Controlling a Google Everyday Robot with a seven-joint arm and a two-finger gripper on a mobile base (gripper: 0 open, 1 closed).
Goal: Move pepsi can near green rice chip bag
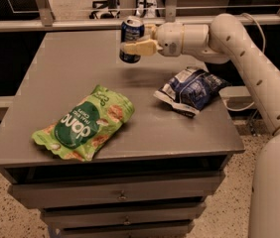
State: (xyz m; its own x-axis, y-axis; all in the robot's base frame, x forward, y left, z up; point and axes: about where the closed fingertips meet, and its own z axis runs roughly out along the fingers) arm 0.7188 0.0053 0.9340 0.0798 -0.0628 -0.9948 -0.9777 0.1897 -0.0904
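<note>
Our gripper [130, 47] pinches the can [131, 29], lifted off the table [55, 73] well beyond the green bag [83, 125] (the blue bag [192, 89] lies off to that bag's side), presumably so we can carry it over without dragging.

Counting now: one pepsi can [131, 31], upper middle of the frame, off the tabletop. One gripper [131, 46], same spot, fingers clamped on that can's sides. One white arm [249, 53], reaching in from the right edge. Two snack bags in all: one green rice chip bag [84, 124], lower left of centre, lying flat; one dark blue and white snack bag [192, 89], right of centre. One grey table [55, 73] under the lot. Two drawer fronts [80, 197] with knobs along the bottom; possibly a third at the lower edge, hard to tell.
</note>
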